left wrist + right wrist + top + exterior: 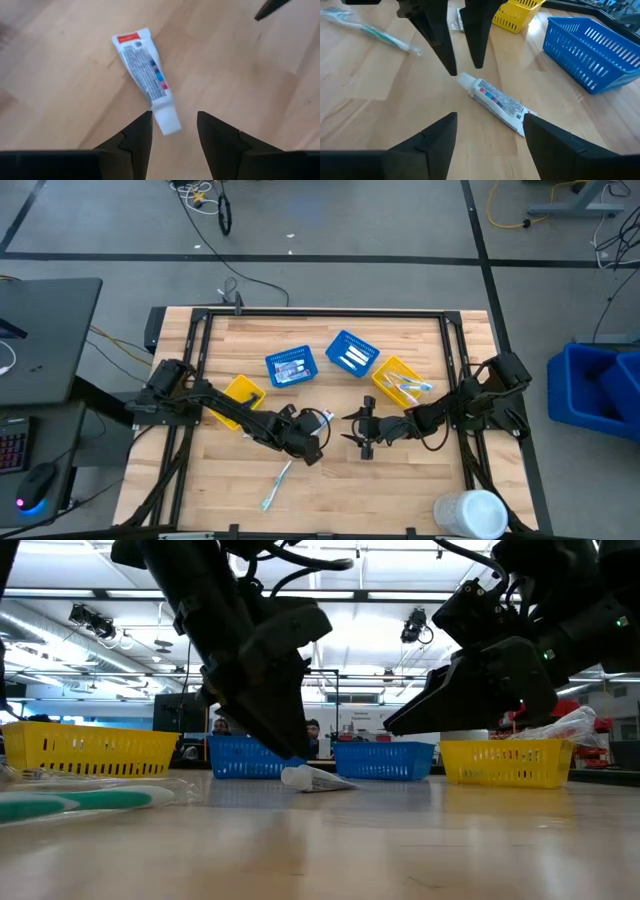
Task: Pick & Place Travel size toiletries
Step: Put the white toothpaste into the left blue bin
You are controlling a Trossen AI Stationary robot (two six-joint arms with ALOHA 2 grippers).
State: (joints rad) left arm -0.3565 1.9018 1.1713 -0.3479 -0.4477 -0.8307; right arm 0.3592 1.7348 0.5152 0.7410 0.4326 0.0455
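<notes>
Toothpaste tube is your target right now: a small white one with a red band at the flat end and colored marks along the side, lying flat on the wooden table about mid-table. Your left gripper sits right over its cap end, fingers spread narrowly with the cap poking in between the tips, nothing pinched. In the low view the tube lies just under that gripper's tips.

Your right gripper faces the same tube from the other side, fingers spread wide and holding nothing; from above it hangs just to the right of the left one, with the tube between them.

Nearer the front edge you've got a wrapped teal-and-white toothbrush lying loose on the wood, well apart from both grippers. A large white cylinder stands at the front right corner.

Farther back, four mesh baskets form a loose arc: a yellow one under your left arm, a blue one with small items inside, another blue one holding white pieces, and a yellow one with toothbrushes sticking out.
</notes>
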